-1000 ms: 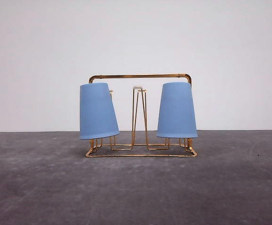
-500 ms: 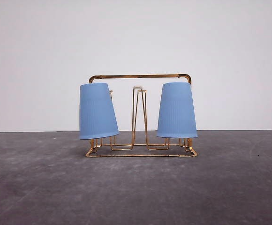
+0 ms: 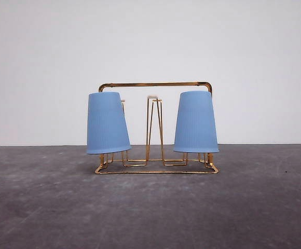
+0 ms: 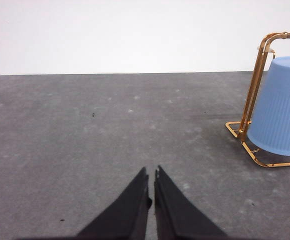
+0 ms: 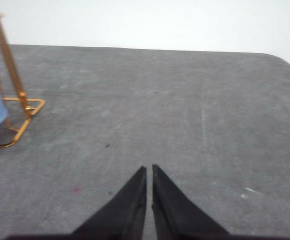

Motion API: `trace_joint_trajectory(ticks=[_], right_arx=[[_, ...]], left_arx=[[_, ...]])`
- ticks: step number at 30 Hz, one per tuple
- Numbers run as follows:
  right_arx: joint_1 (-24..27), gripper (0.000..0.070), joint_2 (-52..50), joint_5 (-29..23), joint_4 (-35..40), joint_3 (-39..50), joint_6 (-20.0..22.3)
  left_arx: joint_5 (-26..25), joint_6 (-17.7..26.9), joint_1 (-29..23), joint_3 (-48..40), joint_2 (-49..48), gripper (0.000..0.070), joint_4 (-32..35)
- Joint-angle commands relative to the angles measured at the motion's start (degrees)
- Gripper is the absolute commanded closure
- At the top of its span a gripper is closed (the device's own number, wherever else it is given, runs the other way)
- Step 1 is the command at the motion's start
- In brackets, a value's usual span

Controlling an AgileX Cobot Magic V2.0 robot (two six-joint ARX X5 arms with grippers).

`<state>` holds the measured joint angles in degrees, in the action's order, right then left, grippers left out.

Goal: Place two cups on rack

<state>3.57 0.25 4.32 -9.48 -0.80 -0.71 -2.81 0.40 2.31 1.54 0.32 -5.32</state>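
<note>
grey table (image 3: pixel 150 212), white wall behind. both cups hang upside down on the rack (image 3: pixel 155 84) — left cup (image 3: pixel 107 123) tilted, right cup (image 3: pixel 195 122) straighter — so water can drip out. left gripper (image 4: pixel 151 186) and right gripper (image 5: pixel 149 181) sit closed, empty, away from the rack.

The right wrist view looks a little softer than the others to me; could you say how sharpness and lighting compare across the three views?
Front view: sharp and evenly lit, faint shadow under the rack. Left wrist view: crisp, ribbing visible on the cup. Right wrist view: slightly soft, rack edge blurred; no glare in any view.
</note>
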Motion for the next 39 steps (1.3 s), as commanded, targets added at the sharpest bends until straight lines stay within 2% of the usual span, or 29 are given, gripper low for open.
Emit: trace_joint_trajectory(ticks=[1, 39], right_arx=[[-0.11, 0.0681, -0.04, -0.27, 0.42, 0.11, -0.32], [-0.39, 0.0681, -0.04, -0.05, 0.44, 0.11, -0.48]], left_arx=[[0.04, -0.20, 0.00, -0.74, -0.04, 0.0700, 0.62], [0.04, -0.20, 0.00, -0.74, -0.04, 0.0700, 0.63]])
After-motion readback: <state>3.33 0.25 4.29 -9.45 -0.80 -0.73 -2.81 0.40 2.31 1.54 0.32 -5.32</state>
